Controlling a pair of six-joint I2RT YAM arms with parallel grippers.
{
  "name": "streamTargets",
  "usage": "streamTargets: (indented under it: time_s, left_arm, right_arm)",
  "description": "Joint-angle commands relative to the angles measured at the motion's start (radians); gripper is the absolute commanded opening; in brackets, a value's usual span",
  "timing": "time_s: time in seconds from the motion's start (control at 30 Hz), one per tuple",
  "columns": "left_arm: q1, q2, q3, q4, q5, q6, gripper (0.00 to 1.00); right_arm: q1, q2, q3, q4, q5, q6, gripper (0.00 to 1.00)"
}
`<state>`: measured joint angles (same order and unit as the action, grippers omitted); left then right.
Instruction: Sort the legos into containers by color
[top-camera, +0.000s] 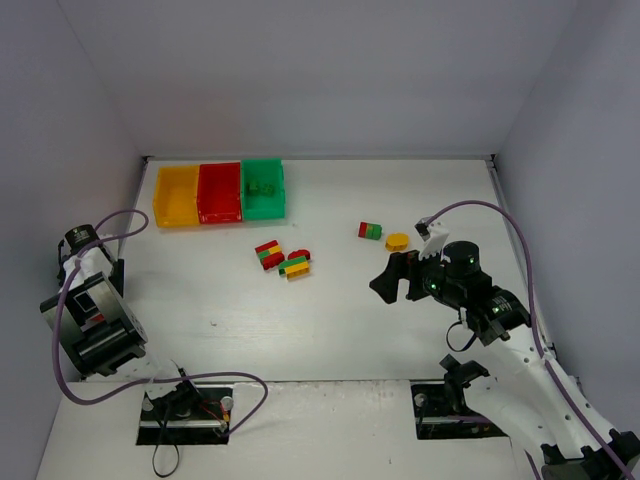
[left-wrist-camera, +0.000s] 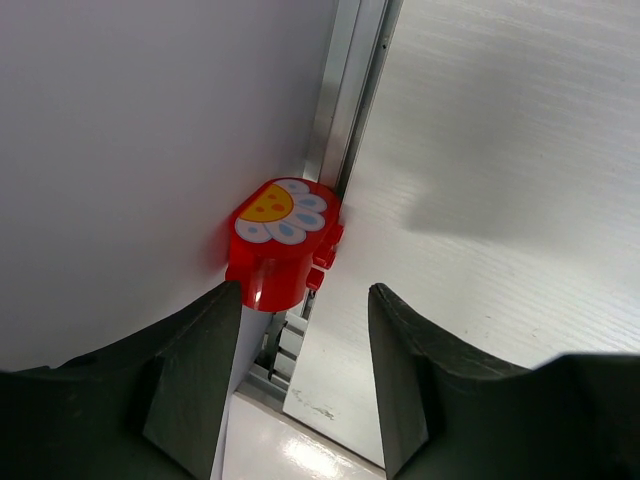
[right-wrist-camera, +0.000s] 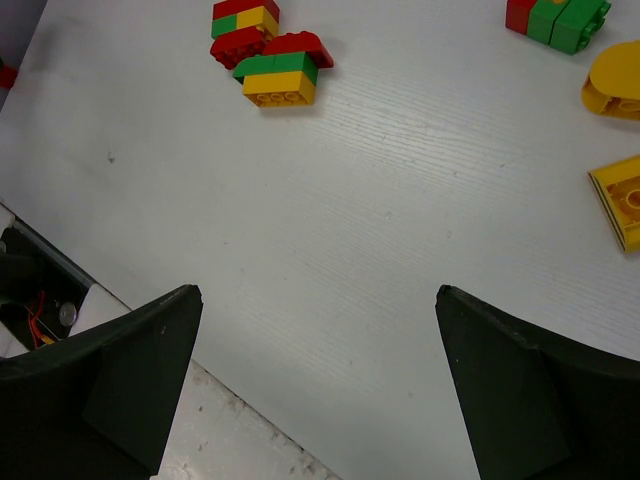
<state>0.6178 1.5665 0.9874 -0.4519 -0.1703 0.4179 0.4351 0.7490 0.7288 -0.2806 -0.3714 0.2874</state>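
Observation:
Three joined containers stand at the back left: yellow (top-camera: 175, 196), red (top-camera: 219, 192) and green (top-camera: 263, 188), the green one with a small piece in it. Mixed red, green and yellow legos lie mid-table in two clumps (top-camera: 268, 254) (top-camera: 296, 264). Further right lie a red-green brick (top-camera: 370, 231) and a round yellow piece (top-camera: 397, 241). My right gripper (right-wrist-camera: 318, 300) hangs open over bare table, with the clumps (right-wrist-camera: 275, 68) ahead of it and a flat yellow piece (right-wrist-camera: 622, 200) to its right. My left gripper (left-wrist-camera: 305, 300) is open. A red flower-faced lego (left-wrist-camera: 283, 240) lies just beyond its left finger, against the left wall.
White walls close in the table on the left, back and right. The left arm (top-camera: 92, 318) stands tight against the left wall, its purple cable looping to its base. A metal rail (left-wrist-camera: 350, 110) runs along the foot of that wall.

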Motion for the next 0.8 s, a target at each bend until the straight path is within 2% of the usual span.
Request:
streamTargets:
  time_s: [0.0, 0.77]
  left_arm:
    - [0.010, -0.020, 0.013, 0.030, 0.014, 0.028, 0.47]
    - [0.026, -0.017, -0.023, 0.056, 0.031, 0.064, 0.47]
  right_arm:
    - [0.008, 0.013, 0.003, 0.043, -0.003, 0.006, 1.00]
    - [0.008, 0.027, 0.001, 0.043, -0.003, 0.007, 1.00]
